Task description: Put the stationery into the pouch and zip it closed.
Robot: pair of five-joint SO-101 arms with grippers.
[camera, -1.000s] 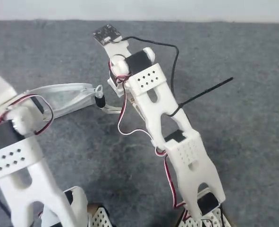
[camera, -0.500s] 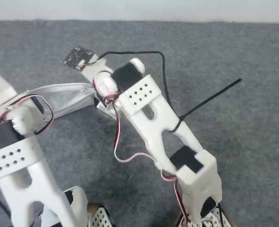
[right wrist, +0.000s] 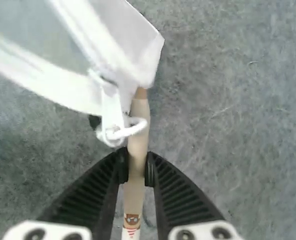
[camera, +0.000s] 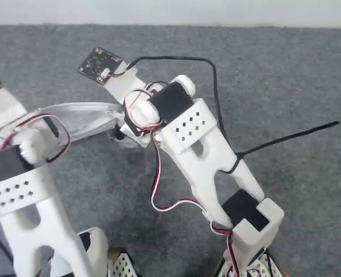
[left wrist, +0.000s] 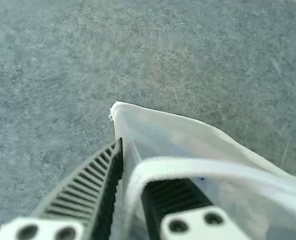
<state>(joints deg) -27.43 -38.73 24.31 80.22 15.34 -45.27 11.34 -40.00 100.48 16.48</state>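
**Now: pencil at the pouch's corner**

Firmly shut, my right pincer (right wrist: 135, 156) clamps a beige pencil (right wrist: 136, 120) between its black fingers. The pencil runs straight out ahead of them to one corner of the pouch (right wrist: 87, 55). The far tip is hidden behind the pouch's white edge, so I cannot tell whether it has gone inside. The zip pull (right wrist: 118, 131), with its small ring, hangs just beside the pencil, touching it or nearly so.

My left pincer (left wrist: 137, 167) is closed on the pouch's other end. It has the white zip band pinched between its ribbed fingers, and the see-through body spreads out past them. Seen from above, the pouch stretches between my two arms, over the grey surface (camera: 297, 75).
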